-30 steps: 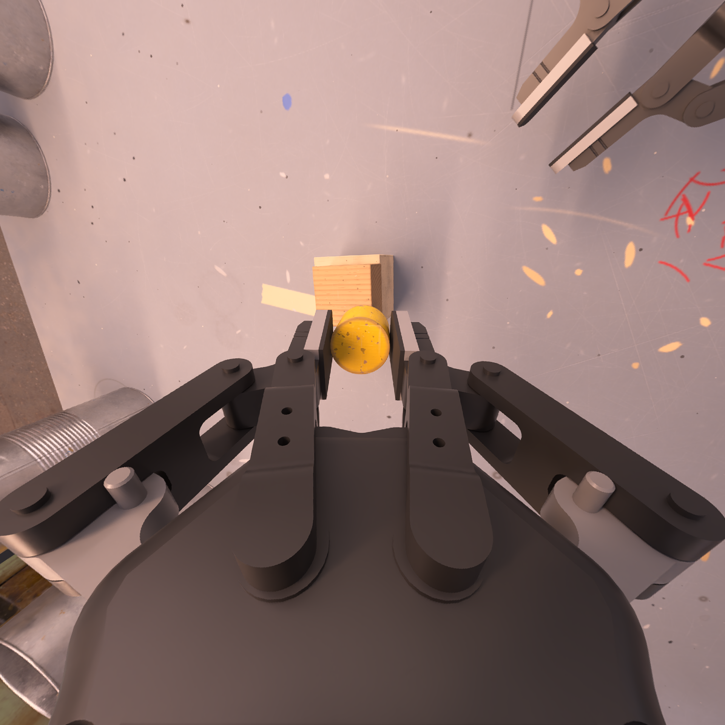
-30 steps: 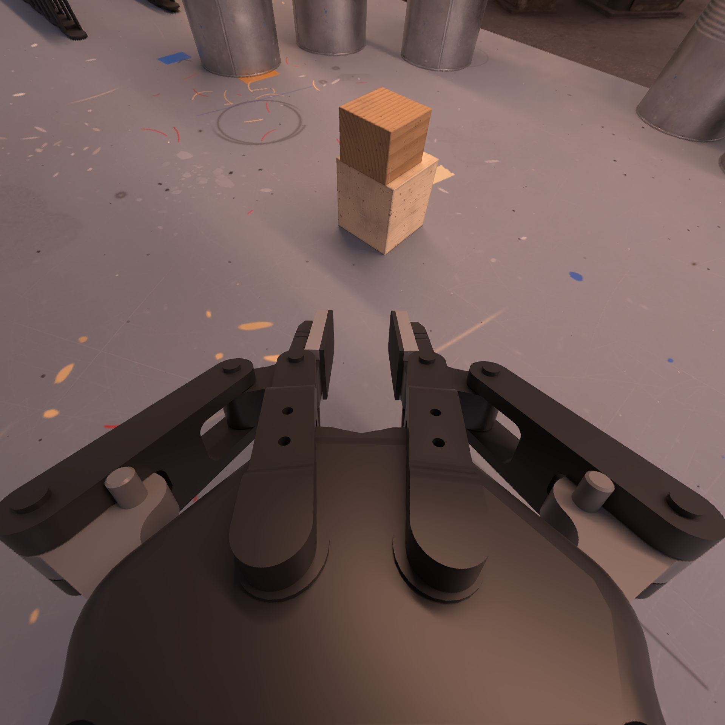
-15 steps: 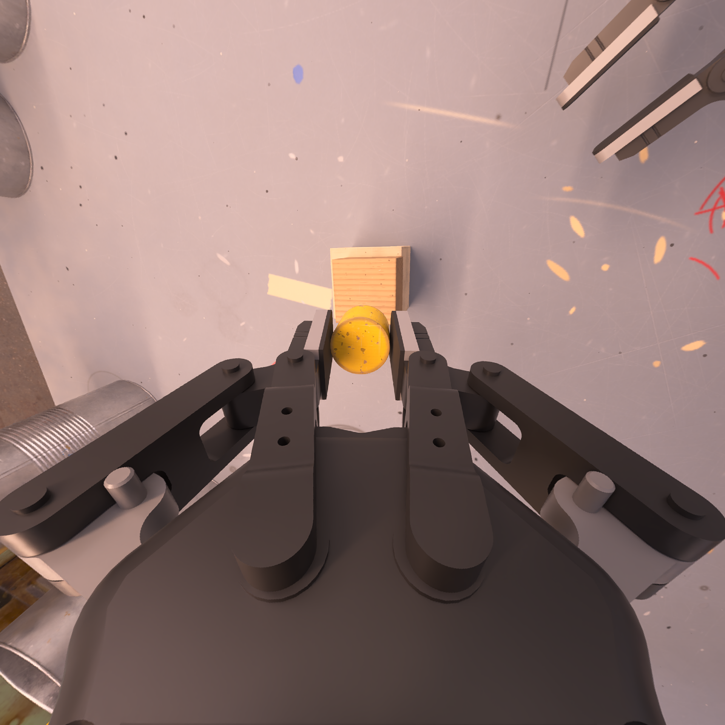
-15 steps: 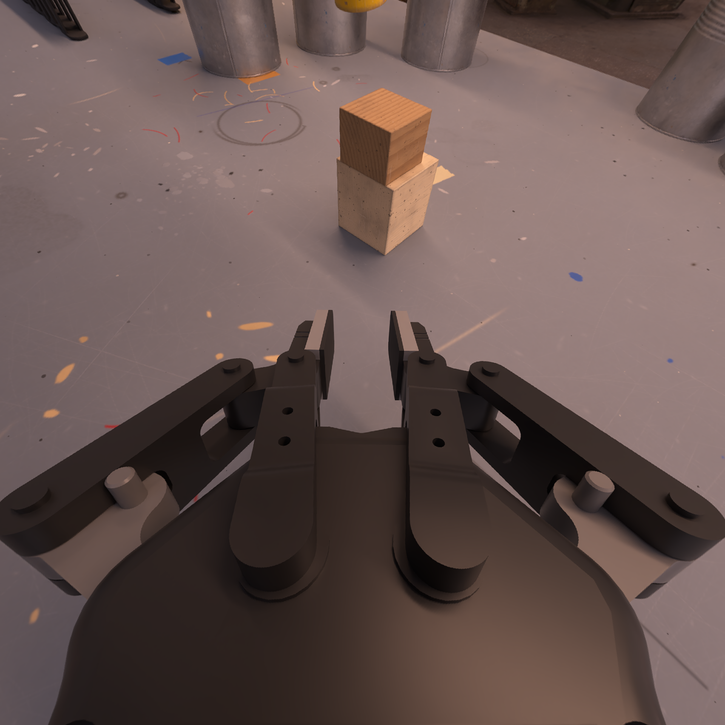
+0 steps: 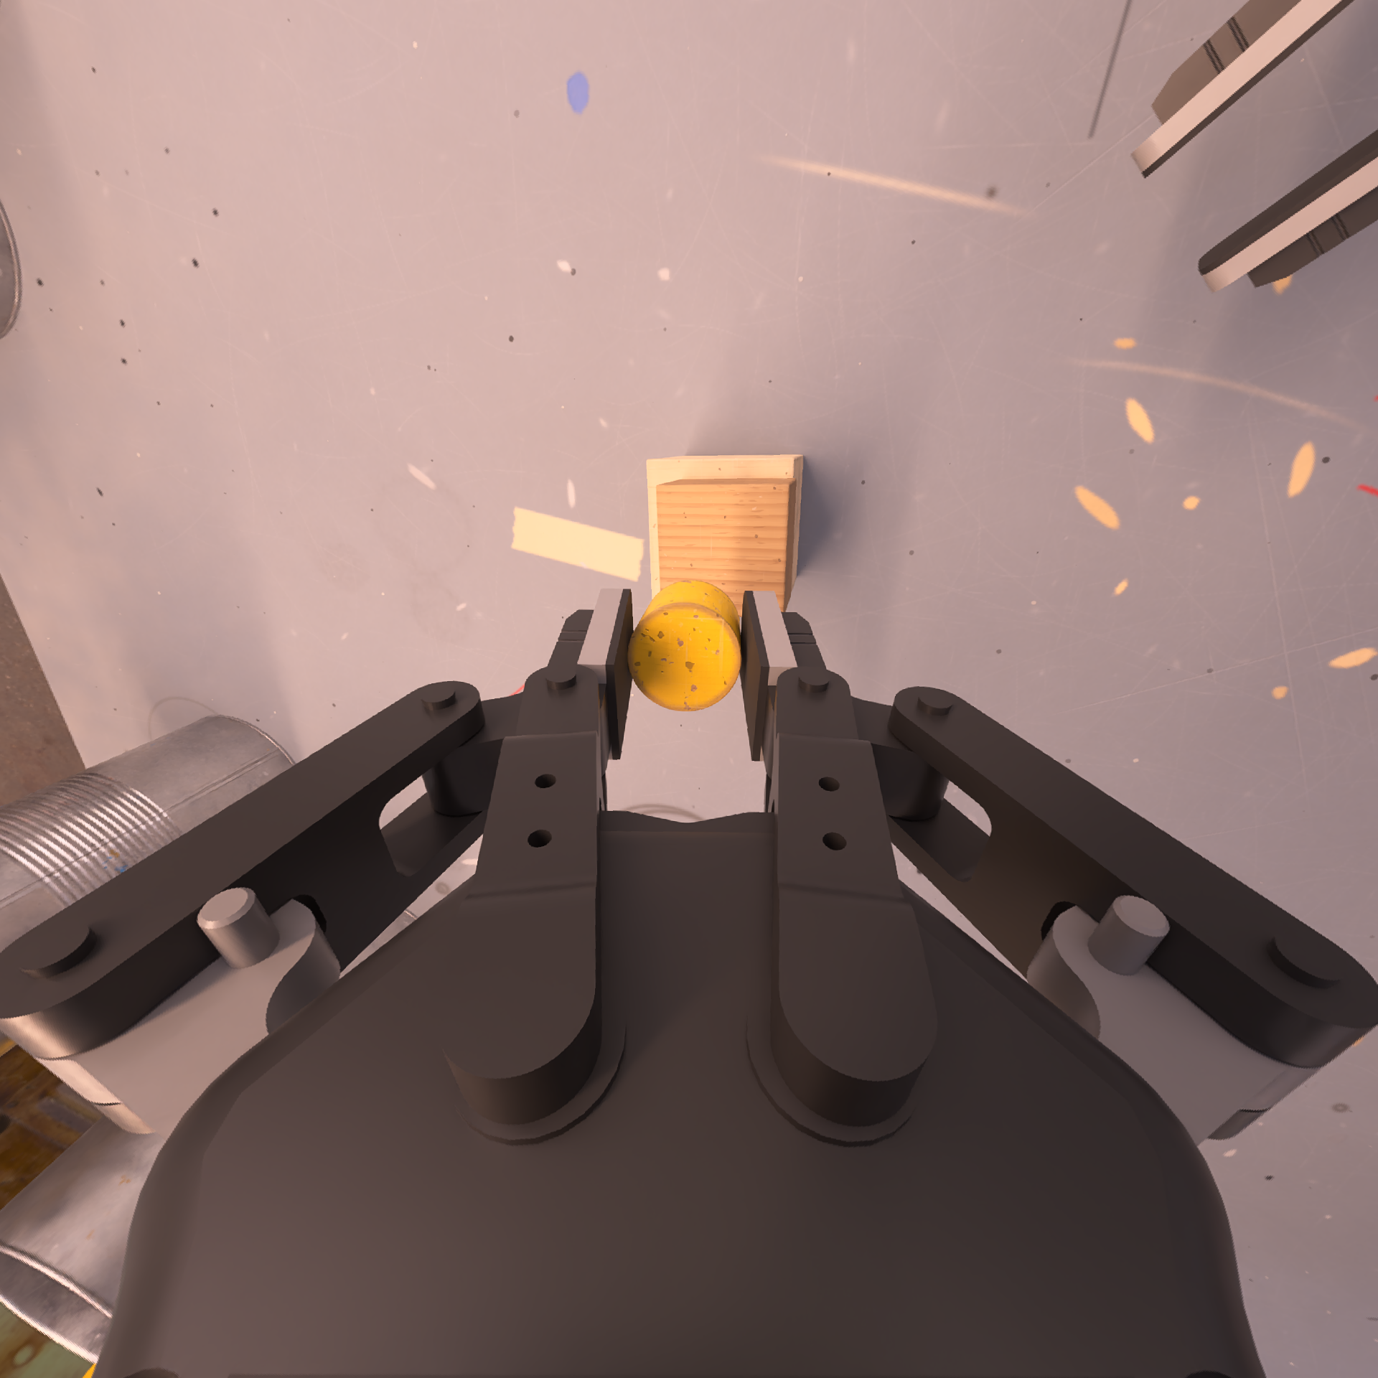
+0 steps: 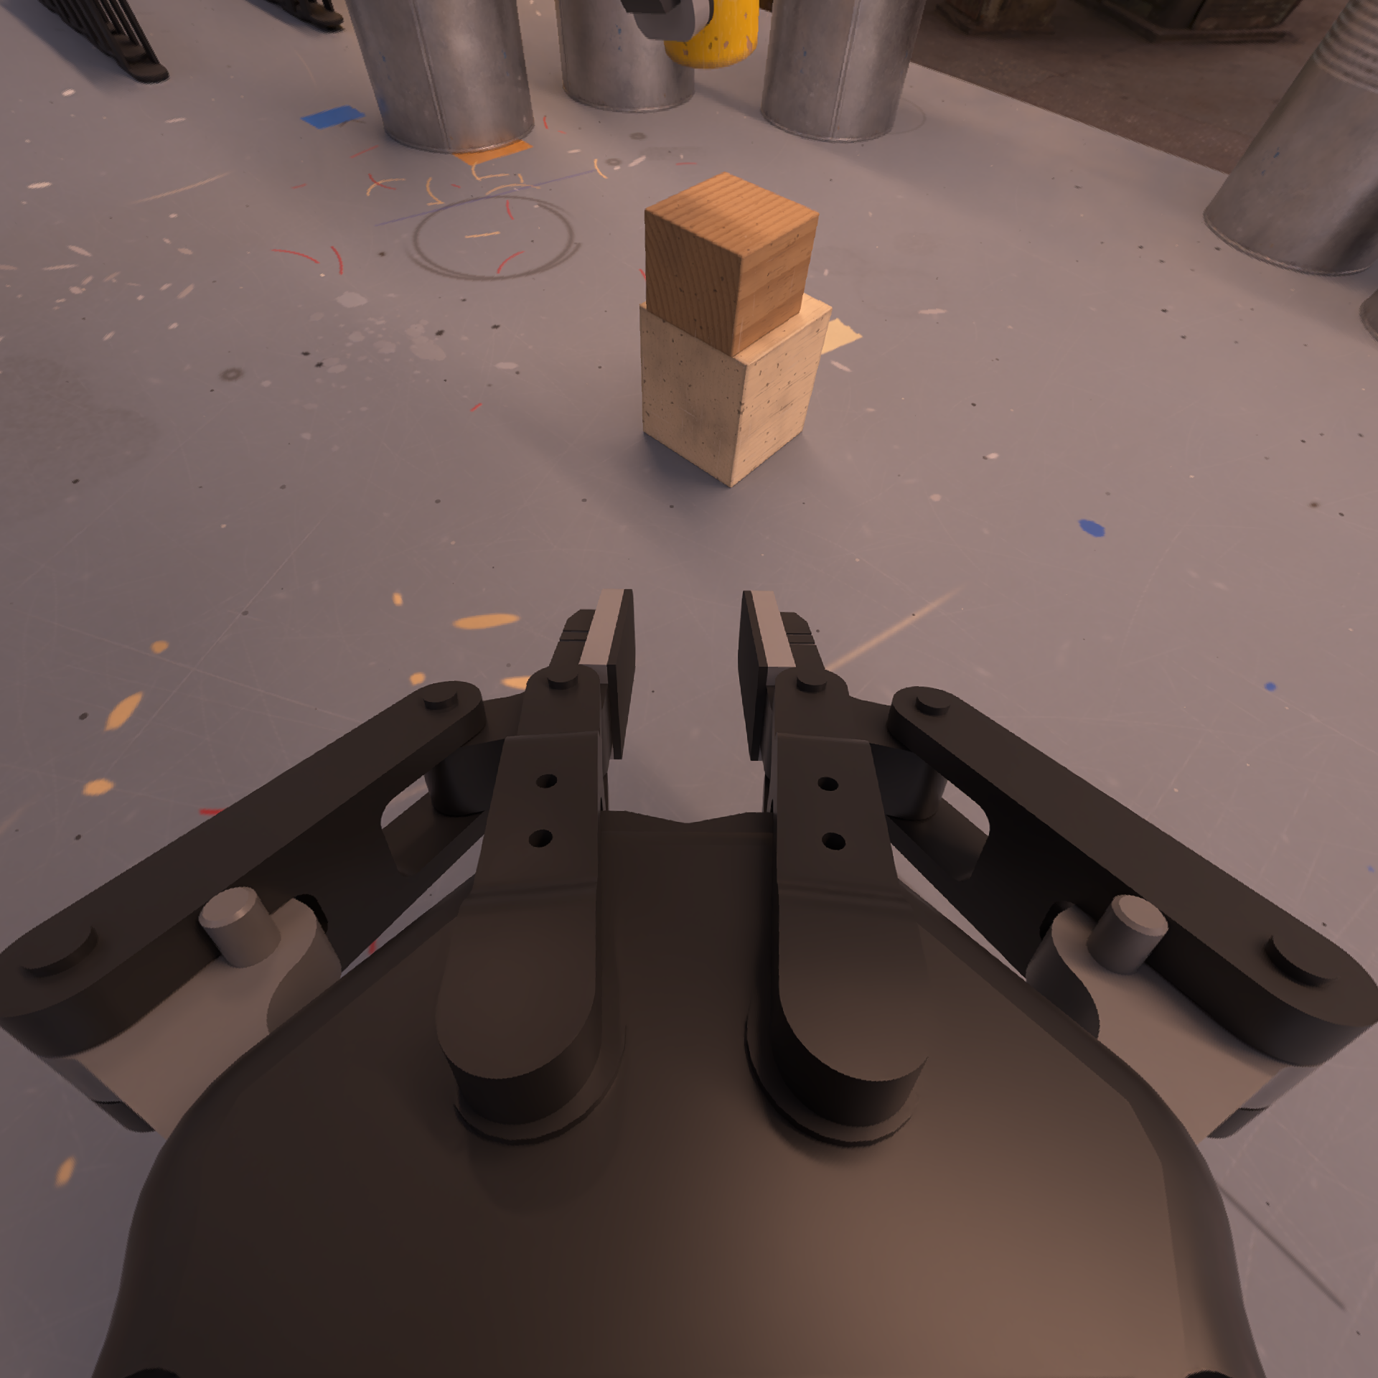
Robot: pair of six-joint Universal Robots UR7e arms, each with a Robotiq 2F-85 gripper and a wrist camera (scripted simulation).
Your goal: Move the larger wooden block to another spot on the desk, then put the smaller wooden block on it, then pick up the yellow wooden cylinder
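My left gripper (image 5: 686,649) is shut on the yellow wooden cylinder (image 5: 684,656) and holds it in the air above the desk, near the block stack. The cylinder also shows at the top edge of the right wrist view (image 6: 712,33). The smaller, darker wooden block (image 6: 727,261) sits on the larger, pale wooden block (image 6: 727,395) on the grey desk; from above in the left wrist view the smaller block (image 5: 722,533) covers most of the larger one (image 5: 795,514). My right gripper (image 6: 686,656) is open and empty, low over the desk in front of the stack.
Several metal cans (image 6: 447,74) stand along the far edge of the desk, one more at the right (image 6: 1312,179). Cans also lie at the left in the left wrist view (image 5: 112,813). A pale tape strip (image 5: 578,542) lies beside the stack. The right gripper's fingers (image 5: 1238,97) show at the upper right.
My left gripper has moved with the cylinder over the desk, toward the block stack; the cylinder has come into the right wrist view's top edge. The right gripper and the blocks have not moved.
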